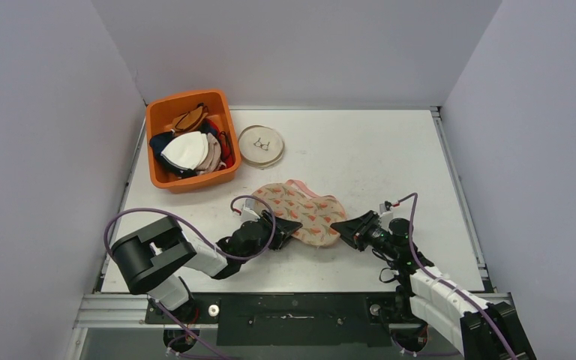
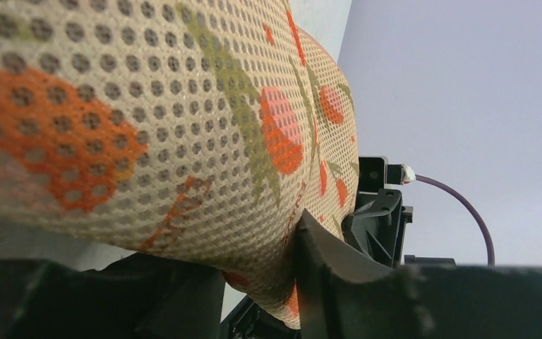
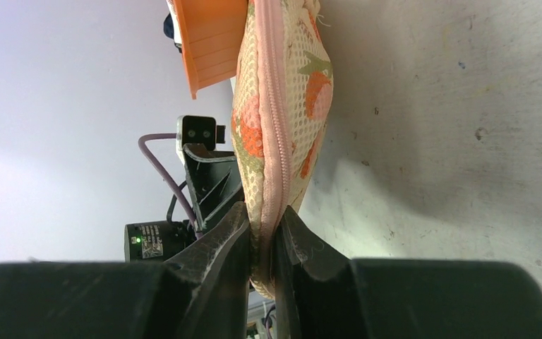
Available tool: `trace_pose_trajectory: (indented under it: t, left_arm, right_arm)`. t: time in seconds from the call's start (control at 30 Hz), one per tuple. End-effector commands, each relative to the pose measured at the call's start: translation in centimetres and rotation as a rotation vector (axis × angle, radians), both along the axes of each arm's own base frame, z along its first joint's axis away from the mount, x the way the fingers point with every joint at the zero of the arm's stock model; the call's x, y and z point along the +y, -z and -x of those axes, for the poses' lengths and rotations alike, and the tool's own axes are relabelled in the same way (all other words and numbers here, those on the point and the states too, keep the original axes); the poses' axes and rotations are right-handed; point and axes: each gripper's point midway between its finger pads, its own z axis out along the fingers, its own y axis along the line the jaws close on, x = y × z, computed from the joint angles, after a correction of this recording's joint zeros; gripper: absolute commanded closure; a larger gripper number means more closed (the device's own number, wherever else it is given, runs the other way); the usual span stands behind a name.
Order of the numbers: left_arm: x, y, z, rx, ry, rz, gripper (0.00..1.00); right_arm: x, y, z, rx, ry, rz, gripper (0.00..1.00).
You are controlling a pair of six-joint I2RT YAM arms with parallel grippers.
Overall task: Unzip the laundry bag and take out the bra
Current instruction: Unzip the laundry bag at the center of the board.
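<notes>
1. I have one laundry bag (image 1: 304, 210) in view: cream mesh printed with red strawberries. It is held up off the counter (image 1: 375, 157) near the front, between the two arms.
2. The left pincer (image 1: 289, 227) is at the bag's near-left end. In the left wrist view the mesh bulges out from between its two fingers (image 2: 328, 265), so I read the left pincer (image 2: 254, 279) as clenched on the laundry bag (image 2: 148, 120).
3. The right pincer (image 1: 343, 229) is at the bag's near-right end. In the right wrist view the right pincer (image 3: 262, 240) is pinched on the seam, one finger on each side of the single pink zipper (image 3: 275, 106).
4. The zipper is closed along all the length I can see. Where the slider sits I cannot tell.
5. I cannot make out the bra through the mesh from any camera.
6. The two pincers face each other across the bag's near edge, close together but apart.
7. One orange bin (image 1: 195, 182) stands at the far left of the counter, close to the bag's far-left end. It holds a heap of garments, white, beige, dark and red. They overlap too much for me to count.
8. One round flat cream fabric pouch lies just to the right of the bin, with a small dark design on it.
</notes>
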Motion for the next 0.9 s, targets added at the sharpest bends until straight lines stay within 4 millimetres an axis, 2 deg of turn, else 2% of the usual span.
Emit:
trace_pose_trajectory:
  t: [0.0, 0.13, 0.17, 0.2, 0.27, 0.3, 0.33, 0.43, 0.6, 0.7, 0.8, 0.87]
  left_arm:
    - [-0.3, -2.2, -0.5, -0.042, -0.020, 0.075, 0.75]
    - [-0.2, -2.3, -0.5, -0.044, -0.028, 0.074, 0.99]
    - [-0.1, -2.4, -0.6, -0.046, -0.030, 0.072, 1.00]
    - [0.0, -2.4, -0.6, -0.046, -0.033, 0.066, 1.00]
    - [0.2, -2.5, -0.6, -0.051, -0.039, 0.055, 1.00]
    - [0.4, -2.5, -0.6, -0.050, -0.042, 0.043, 1.00]
    - [0.7, -2.2, -0.5, -0.043, -0.046, 0.018, 1.00]
    - [1.5, -2.2, -0.6, -0.036, -0.068, -0.037, 1.00]
    - [3.1, -2.8, -0.6, -0.011, -0.108, -0.133, 1.00]
    - [3.9, -3.2, -0.6, 0.035, -0.132, -0.204, 1.00]
    - [4.6, -3.9, -0.7, 0.090, -0.168, -0.258, 1.00]
    - [5.4, -3.8, -0.5, 0.140, -0.194, -0.319, 1.00]
  right_arm:
    - [0.7, -3.1, -0.2, -0.112, -0.024, -0.059, 0.95]
    - [0.7, -3.2, -0.1, -0.129, -0.029, -0.040, 0.95]
    - [0.7, -3.2, -0.1, -0.139, -0.034, -0.024, 0.93]
    - [0.7, -3.5, -0.1, -0.158, -0.042, -0.006, 0.85]
    - [0.6, -3.9, -0.3, -0.204, -0.060, 0.072, 0.51]
    - [0.3, -4.0, -0.5, -0.241, -0.064, 0.137, 0.38]
    - [-0.1, -4.2, -0.8, -0.267, -0.061, 0.197, 0.29]
    - [-1.5, -5.7, -1.1, -0.353, -0.050, 0.356, 0.16]
    - [-3.5, -6.6, -0.9, -0.468, -0.082, 0.593, 0.03]
    - [-5.0, -6.4, -0.8, -0.506, -0.076, 0.729, 0.04]
    - [-4.4, -7.1, -0.5, -0.585, -0.066, 0.703, 0.07]
    - [-4.4, -7.5, -0.5, -0.623, -0.021, 0.694, 0.08]
